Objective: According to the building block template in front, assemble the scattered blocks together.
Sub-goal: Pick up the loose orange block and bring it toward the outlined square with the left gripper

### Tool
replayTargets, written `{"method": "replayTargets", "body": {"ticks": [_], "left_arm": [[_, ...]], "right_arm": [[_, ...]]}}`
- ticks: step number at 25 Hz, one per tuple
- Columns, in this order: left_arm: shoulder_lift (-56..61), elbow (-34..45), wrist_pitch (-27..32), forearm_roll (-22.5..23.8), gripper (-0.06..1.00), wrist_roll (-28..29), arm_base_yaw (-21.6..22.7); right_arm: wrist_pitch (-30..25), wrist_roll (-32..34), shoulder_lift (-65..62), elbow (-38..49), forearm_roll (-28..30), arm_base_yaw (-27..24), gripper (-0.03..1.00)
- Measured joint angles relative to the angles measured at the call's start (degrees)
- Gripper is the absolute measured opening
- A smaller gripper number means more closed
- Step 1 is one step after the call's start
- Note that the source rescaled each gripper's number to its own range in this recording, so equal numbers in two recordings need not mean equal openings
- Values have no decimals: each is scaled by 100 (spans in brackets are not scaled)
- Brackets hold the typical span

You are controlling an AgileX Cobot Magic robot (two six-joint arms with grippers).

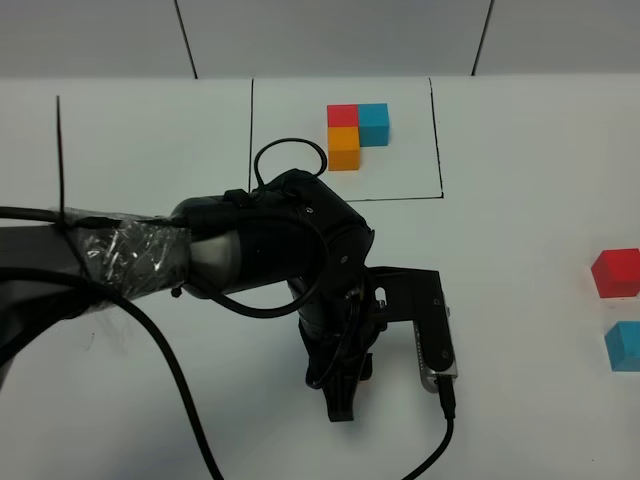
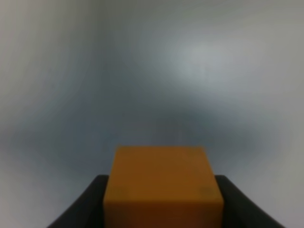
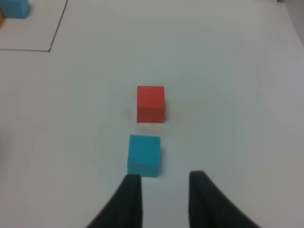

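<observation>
Grip check | left gripper [image 2: 164, 206] clamped on orange block [image 2: 161, 183], near front edge | right gripper [image 3: 164, 192] parted, empty, just short of blue block [image 3: 144, 154], red block [image 3: 151, 103] beyond, right edge | template [image 1: 357, 133] at far edge | set orange down square, edges parallel to template

Framed template [image 1: 346, 142] lies far back, red cube [image 1: 614, 273] near blue cube [image 1: 623, 346], orange cube [image 2: 164, 185] clamped between fingers [image 2: 81, 211].

orange cube [image 2: 163, 183]: hidden under left arm [image 1: 285, 245] overhead | blue cube [image 1: 624, 346]: edge-cropped
</observation>
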State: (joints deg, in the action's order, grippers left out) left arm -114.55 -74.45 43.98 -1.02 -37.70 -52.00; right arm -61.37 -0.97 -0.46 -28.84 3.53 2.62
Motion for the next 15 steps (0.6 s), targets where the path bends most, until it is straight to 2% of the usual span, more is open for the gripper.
{"method": "replayTargets", "body": {"ticks": [6, 15], "left_arm": [[-412, -2, -80, 7, 0, 2, -6], [-440, -25, 169, 248, 1, -22, -6]], "right_arm": [[0, 0, 0, 0, 0, 0, 0], [0, 0, 0, 0, 0, 0, 0]]}}
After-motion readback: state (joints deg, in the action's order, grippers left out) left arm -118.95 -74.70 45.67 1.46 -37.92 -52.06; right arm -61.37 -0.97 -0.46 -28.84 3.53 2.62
